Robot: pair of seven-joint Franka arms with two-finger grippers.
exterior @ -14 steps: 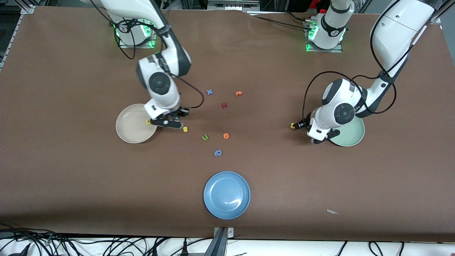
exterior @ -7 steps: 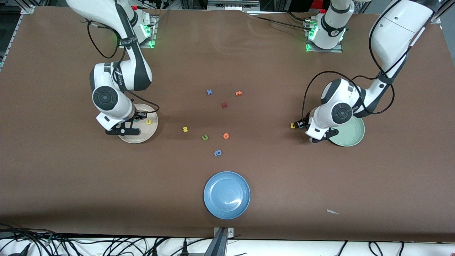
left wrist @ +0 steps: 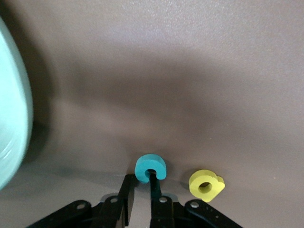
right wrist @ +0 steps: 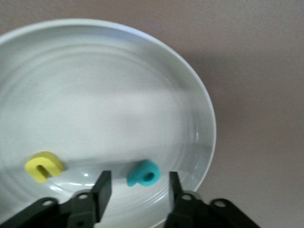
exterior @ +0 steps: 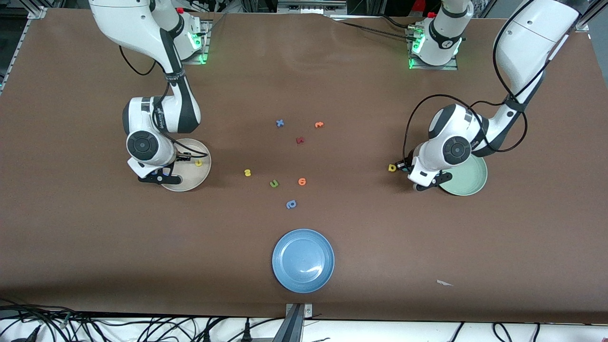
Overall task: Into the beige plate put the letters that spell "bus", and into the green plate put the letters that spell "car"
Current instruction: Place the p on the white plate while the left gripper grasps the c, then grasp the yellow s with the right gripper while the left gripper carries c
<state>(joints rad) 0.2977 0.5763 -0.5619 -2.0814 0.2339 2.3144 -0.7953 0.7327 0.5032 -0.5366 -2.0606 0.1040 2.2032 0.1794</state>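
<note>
My left gripper is low over the table beside the green plate. It is shut on the teal "c", with one finger in the letter's gap. The yellow "a" lies on the table right beside it. My right gripper stands open over the beige plate. In that plate, the teal "b" lies loose between the fingers and the yellow "u" lies beside it. The yellow "s" lies on the table toward the middle.
Mid-table lie a green letter, two orange letters, a blue rounded letter, a blue "x" and a red letter. A blue plate sits nearest the front camera.
My right arm swung from beside the beige plate to over it and opened, leaving the teal "b" in the plate. My left gripper shut on the teal "c".
</note>
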